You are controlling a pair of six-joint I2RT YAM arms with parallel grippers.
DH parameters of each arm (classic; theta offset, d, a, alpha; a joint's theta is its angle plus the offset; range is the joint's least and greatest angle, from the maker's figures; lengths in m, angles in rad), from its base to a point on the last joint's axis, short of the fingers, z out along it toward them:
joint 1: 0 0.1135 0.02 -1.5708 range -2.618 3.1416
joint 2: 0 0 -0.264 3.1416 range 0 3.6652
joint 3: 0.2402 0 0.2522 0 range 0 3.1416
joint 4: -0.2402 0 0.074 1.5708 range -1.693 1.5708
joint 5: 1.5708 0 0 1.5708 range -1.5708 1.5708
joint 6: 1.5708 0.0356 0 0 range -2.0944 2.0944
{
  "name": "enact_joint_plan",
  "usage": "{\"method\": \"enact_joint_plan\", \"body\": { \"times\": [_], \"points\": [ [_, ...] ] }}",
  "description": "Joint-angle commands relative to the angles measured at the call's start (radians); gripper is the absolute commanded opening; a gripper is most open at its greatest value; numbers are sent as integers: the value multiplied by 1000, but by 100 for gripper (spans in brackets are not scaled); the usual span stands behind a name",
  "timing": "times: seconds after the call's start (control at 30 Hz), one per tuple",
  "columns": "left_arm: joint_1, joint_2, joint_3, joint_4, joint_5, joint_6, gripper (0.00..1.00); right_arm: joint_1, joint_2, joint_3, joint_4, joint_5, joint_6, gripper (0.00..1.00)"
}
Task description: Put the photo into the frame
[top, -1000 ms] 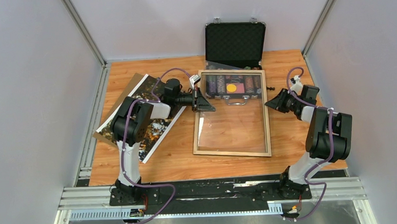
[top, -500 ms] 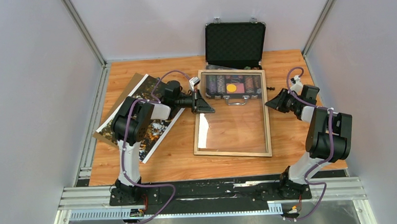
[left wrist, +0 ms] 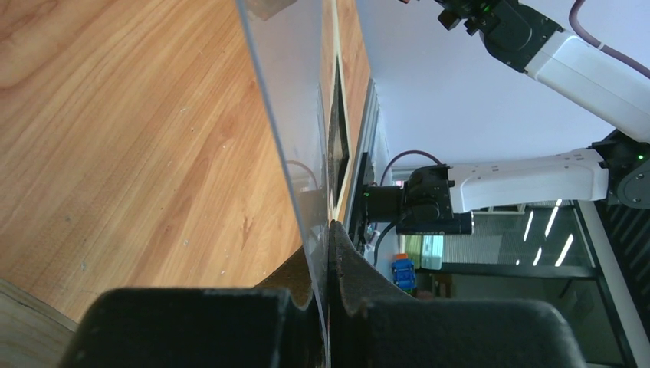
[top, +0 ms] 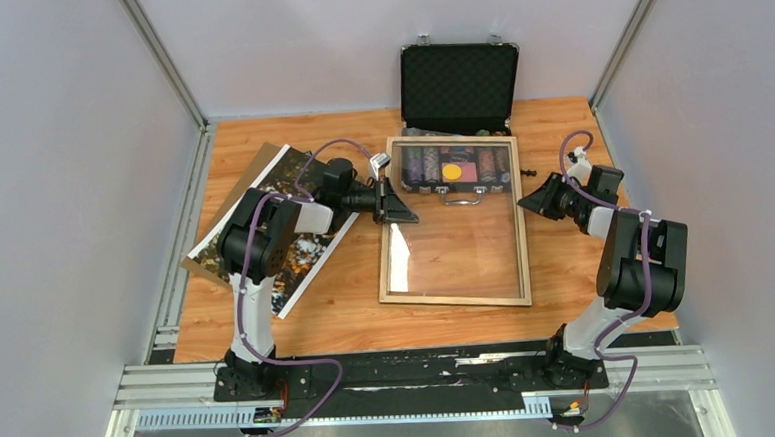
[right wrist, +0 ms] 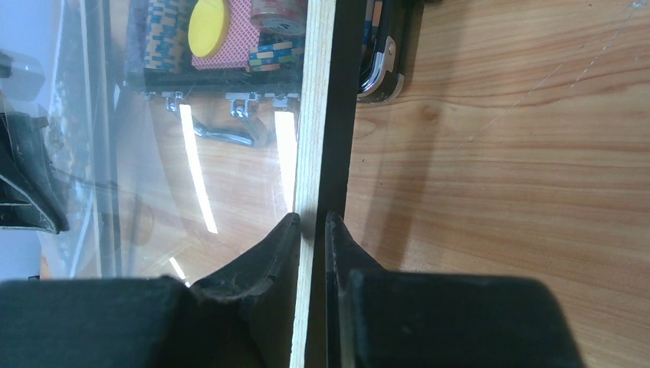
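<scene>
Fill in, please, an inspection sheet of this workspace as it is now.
Surface: wooden table.
Job's things: photo lies face up at left, outside the frame; frame light-wood side up, far end over the chip case.
Clutter: open chip case; brown panel under photo.
Grippers: left gripper shut on clear sheet, its left edge lifted; right gripper shut on frame's right rail.
Cables: purple cables loop along both arms.
Surroundings: plain walls, metal rails.

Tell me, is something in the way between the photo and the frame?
Yes. The clear sheet, pinched by the left gripper, covers the frame's opening; the photo lies off to its left.
</scene>
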Motion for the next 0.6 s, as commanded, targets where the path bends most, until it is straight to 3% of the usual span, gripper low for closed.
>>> {"method": "enact_joint_plan", "body": {
  "times": [0.0,0.57],
  "points": [
    [-15,11,6,-8,2,53,0,10,-1,28,7,-23,-18,15],
    [-17,21,46,-122,-10,127,0,10,-3,26,7,-26,-18,15]
  ]
}}
